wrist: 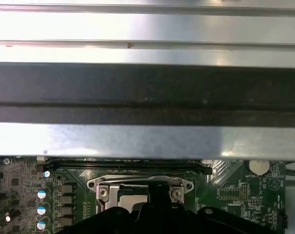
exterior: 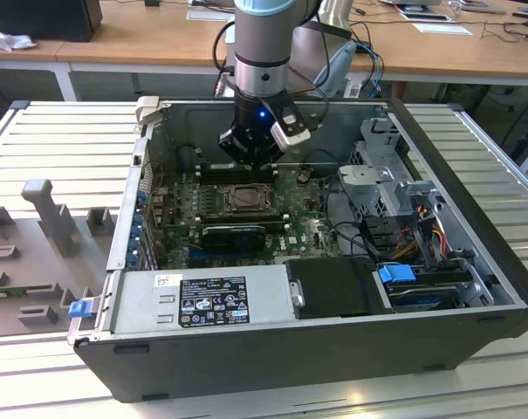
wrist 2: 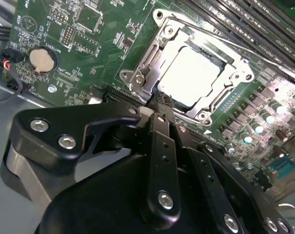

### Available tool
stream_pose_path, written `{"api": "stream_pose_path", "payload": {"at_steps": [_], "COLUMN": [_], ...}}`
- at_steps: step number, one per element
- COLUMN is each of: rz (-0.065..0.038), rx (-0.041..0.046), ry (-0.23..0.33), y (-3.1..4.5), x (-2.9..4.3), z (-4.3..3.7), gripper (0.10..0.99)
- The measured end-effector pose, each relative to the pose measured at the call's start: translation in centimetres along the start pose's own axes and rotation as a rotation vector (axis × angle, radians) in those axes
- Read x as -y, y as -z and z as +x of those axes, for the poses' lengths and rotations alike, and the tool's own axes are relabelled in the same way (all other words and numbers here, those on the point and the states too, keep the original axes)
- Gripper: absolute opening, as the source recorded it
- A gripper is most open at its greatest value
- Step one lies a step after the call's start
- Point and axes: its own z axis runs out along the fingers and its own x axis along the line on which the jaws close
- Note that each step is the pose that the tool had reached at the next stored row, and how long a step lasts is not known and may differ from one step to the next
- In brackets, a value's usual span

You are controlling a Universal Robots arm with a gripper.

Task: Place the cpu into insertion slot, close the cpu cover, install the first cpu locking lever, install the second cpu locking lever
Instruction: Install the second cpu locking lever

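Wooden desks (exterior: 115, 48) stand at the back of the room, and a grey slatted table (exterior: 45, 140) carries an open computer case (exterior: 333, 340). Inside the case lies a green motherboard (exterior: 312, 223), flat on the case floor, near its middle.

One robot arm (exterior: 262, 52) reaches down into the case from the back edge. Its black gripper (exterior: 249, 155) hangs just over the back edge of the insertion slot (exterior: 246, 199). In the second wrist view the gripper (wrist 2: 161, 100) has its thin tip right at the edge of the silver frame. The two fingers look pressed together into one narrow point with nothing pinched between them.

The cpu (wrist 2: 190, 78) sits flat in the insertion slot (wrist 2: 242, 92), and its pale face shines bright. The cpu cover (wrist 2: 159, 48) lies down flat around the chip, so the chip shows through its big window. In the first wrist view the cpu cover (wrist: 140, 184) shows just beyond the dark gripper body (wrist: 157, 219).

A round silver battery (wrist 2: 43, 59) sits on the board well apart from the slot. A blue tab (exterior: 396, 273) sits near the case's front corner, on the exterior view's right.
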Motion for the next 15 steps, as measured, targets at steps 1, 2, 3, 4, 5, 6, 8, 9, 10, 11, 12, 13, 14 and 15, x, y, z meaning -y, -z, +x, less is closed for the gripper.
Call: {"api": "stream_pose_path", "payload": {"at_steps": [1,2,3,4,5,6,8,9,10,11,12,13,14,15], "rz": [0.000,0.000,0.000,0.000,0.000,0.000,0.000,0.000,0.000,0.000,0.000,0.000,0.000,0.000], "rx": [0.0001,0.0001,0.0000,0.0000,0.0001,0.0000,0.0001,0.0000,0.0001,0.0000,-0.0001,0.0000,0.0000,0.0001], "ry": [0.000,0.000,0.000,0.000,0.000,0.000,0.000,0.000,0.000,0.000,0.000,0.000,0.000,0.000], "y": [0.09,0.09,0.10,0.09,0.09,0.08,0.07,0.08,0.08,0.11,0.22,0.37,0.59,0.83], "x": [0.02,0.05,0.18,0.42,0.54,0.64,0.97,1.18,1.23,1.25,1.27,1.27,1.28,1.28], "z": [0.00,-0.01,0.00,0.00,0.00,0.00,0.01,0.01,0.01,0.01,0.01,0.01,0.00,0.00], "gripper": [0.106,0.106,0.106,0.106,0.106,0.106,0.106,0.106,0.106,0.106,0.106,0.106,0.106,0.106]}}
